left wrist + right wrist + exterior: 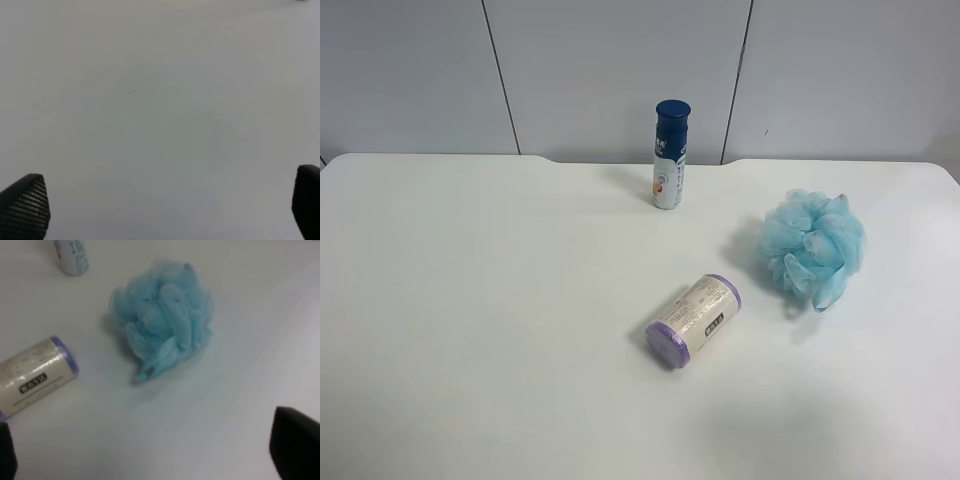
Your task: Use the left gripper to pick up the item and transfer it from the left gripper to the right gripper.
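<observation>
1. Left tool: only two black fingertips show at the edges of the left wrist view, one textured fingertip and one at the far side, spread wide apart, nothing between them.
2. Ahead of the left tool is only bare white counter; the pouf is not in that view.
3. Neither arm shows in the exterior high view.
4. Going left to right in the exterior high view: blue-capped white bottle stands upright near the back edge of the counter; purple-capped bottle lies on its side nearer the front; light blue pouf sits on the counter further right, apart from both bottles.
5. Right tool: dark fingertips at the two lower corners of the right wrist view, one fingertip bigger, spread wide, gripping nothing.
6. Pouf lies ahead of the right tool, roughly centred on the gap between the fingers, not touching them.
7. Purple-capped bottle lies beside the pouf, off toward one finger, near but apart.
8. Base of the white bottle stands further out beyond it.
</observation>
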Controlling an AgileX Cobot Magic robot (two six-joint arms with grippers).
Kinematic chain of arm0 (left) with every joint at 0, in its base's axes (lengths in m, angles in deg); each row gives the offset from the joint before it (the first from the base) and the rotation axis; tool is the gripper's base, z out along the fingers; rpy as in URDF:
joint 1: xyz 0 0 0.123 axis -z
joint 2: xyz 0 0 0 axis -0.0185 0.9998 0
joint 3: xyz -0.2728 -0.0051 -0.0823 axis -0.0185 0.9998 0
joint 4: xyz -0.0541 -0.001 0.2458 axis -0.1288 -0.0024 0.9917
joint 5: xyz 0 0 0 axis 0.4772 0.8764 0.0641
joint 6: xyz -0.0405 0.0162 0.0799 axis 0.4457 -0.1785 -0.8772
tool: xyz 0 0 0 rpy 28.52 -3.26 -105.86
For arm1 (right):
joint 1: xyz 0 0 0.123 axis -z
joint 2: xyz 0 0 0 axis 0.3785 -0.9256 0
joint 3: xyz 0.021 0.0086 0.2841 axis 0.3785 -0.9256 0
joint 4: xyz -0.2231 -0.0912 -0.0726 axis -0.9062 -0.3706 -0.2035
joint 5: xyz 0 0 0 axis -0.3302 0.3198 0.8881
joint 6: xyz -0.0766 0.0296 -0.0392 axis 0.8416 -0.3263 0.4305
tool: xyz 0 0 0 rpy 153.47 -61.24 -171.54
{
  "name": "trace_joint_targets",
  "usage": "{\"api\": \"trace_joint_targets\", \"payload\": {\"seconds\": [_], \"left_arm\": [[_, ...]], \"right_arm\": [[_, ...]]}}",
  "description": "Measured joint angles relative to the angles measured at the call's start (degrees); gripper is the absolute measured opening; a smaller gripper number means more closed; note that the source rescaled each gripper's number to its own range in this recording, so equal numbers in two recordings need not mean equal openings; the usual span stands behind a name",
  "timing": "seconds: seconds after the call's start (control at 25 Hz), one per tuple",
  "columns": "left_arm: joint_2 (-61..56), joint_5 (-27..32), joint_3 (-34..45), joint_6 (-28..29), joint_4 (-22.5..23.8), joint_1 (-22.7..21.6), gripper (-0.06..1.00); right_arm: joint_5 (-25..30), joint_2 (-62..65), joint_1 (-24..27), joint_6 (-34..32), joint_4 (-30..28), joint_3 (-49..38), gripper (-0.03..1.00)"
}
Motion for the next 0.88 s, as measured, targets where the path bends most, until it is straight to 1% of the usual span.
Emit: {"api": "trace_joint_targets", "payload": {"seconds": [0.12,0.2,0.32,0.88], "left_arm": [[0.0,0.0,0.0,0.0,0.0,-2.13,0.98],[0.0,0.0,0.0,0.0,0.0,-2.49,0.98],[0.0,0.0,0.0,0.0,-0.05,-2.61,0.98],[0.0,0.0,0.0,0.0,-0.05,-2.63,0.98]], "right_arm": [[0.0,0.0,3.62,-0.06,0.0,0.0,1.0],[-0.05,0.0,5.83,-0.06,0.0,0.0,1.0],[-0.05,0.0,7.67,-0.06,0.0,0.0,1.0],[-0.05,0.0,7.97,-0.06,0.0,0.0,1.0]]}}
